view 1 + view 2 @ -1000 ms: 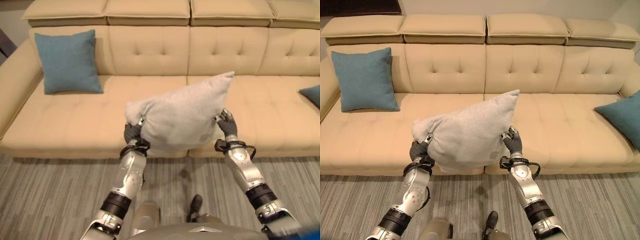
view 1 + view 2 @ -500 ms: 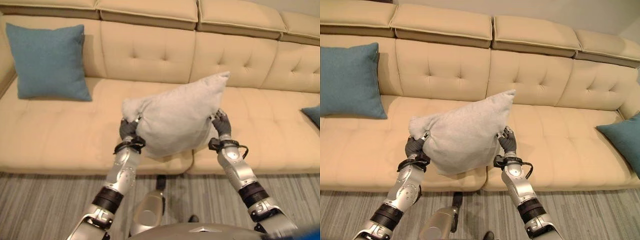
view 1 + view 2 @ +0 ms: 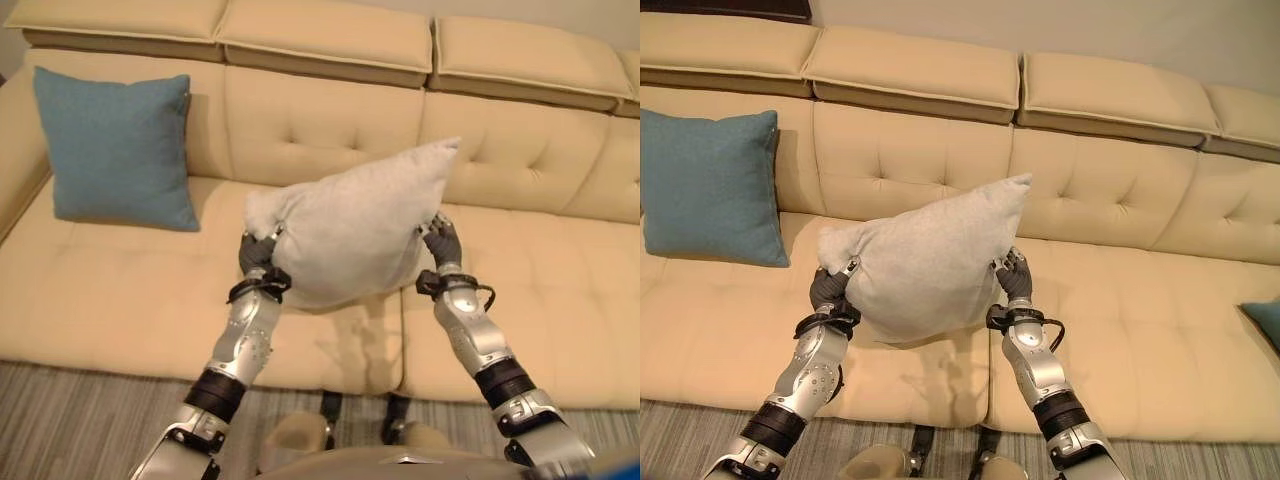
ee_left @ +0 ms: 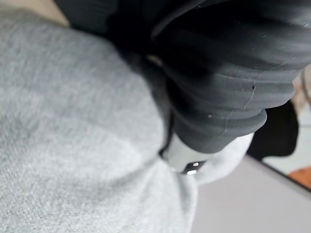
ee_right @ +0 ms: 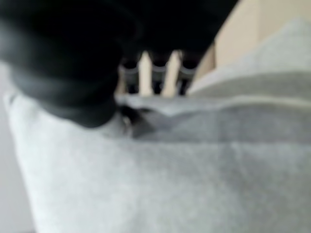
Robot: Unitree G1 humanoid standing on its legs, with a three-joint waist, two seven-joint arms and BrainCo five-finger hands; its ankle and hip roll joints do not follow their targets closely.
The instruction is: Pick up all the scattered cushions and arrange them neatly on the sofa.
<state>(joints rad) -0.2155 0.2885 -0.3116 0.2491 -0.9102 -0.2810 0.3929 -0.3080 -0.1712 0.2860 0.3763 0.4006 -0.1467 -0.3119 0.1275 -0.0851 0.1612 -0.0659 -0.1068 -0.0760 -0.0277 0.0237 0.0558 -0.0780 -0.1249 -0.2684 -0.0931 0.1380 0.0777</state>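
Looking for labels or print, nothing readable is found on any of the fabric, so it comes down to textures. A light grey cushion [image 3: 350,235] with a soft, fine woven surface is held up above the seat of the sofa [image 3: 120,290], tilted so one pointed corner sticks up toward the backrest. It's squeezed from both sides: the left hand [image 3: 258,255] is curled round its left corner, where the fabric is bunched up, and the right hand [image 3: 440,240] is clamped against its right edge with fingers pinched into the cloth. The sofa is done in smooth cream-beige upholstery, with button tufting on the backrest and flat padded headrests on top. A square teal cushion [image 3: 118,148] of coarser weave is propped upright against the backrest at the sofa's left end, well apart from the grey one. Grey striped flooring [image 3: 80,420] is seen in front.
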